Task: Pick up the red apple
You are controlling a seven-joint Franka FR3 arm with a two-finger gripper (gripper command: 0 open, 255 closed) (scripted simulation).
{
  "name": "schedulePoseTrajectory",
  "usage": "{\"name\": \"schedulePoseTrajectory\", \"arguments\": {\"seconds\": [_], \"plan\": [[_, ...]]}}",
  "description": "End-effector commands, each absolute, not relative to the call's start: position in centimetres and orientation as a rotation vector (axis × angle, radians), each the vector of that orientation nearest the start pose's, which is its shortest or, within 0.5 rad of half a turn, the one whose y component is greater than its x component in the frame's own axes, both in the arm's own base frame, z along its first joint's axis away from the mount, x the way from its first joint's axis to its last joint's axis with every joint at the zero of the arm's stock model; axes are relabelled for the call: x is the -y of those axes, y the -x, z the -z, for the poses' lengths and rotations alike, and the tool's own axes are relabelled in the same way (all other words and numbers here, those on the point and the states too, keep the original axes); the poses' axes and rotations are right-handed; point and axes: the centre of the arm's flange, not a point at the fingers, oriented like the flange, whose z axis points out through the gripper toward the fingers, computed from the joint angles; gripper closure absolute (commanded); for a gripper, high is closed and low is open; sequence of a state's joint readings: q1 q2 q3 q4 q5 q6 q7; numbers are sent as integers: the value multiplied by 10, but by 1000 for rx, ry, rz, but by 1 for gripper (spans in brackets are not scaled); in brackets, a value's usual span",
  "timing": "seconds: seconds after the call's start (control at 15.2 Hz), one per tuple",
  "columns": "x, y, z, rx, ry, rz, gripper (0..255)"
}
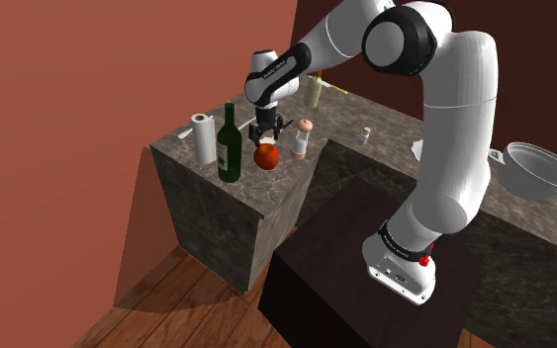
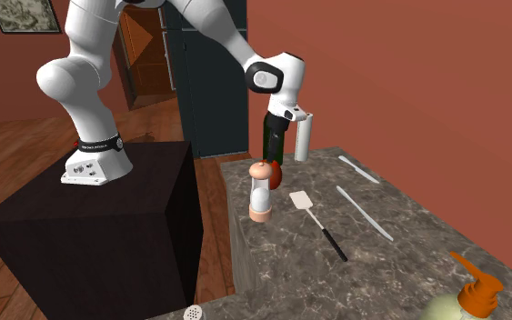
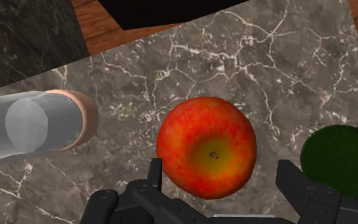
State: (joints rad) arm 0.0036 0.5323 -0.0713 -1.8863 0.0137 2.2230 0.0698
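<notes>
The red apple, flushed yellow around its stem, rests on the marble counter. My gripper hangs straight above it and is open. The left finger is close to the apple's side, and the right finger stands clear of it. In the shoulder view the gripper hovers just over the apple, near the counter's corner. In the second exterior view the apple peeks out from behind a pepper mill, under the gripper.
A green wine bottle stands close on one side of the apple and the pepper mill on the other. A paper towel roll, a spatula, two knives, a soap dispenser and a pot are farther off.
</notes>
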Motion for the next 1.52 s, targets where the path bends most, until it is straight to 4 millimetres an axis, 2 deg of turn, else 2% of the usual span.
{"name": "schedulePoseTrajectory", "arguments": {"seconds": [0.0, 0.07, 0.66, 1.45], "plan": [[39, -612, -205, -222, 3146, -306, 0], [40, -612, -206, -222, 3146, -306, 255], [39, -612, -205, -222, 3146, -306, 255], [39, -612, -268, -222, 3146, -306, 255]]}}
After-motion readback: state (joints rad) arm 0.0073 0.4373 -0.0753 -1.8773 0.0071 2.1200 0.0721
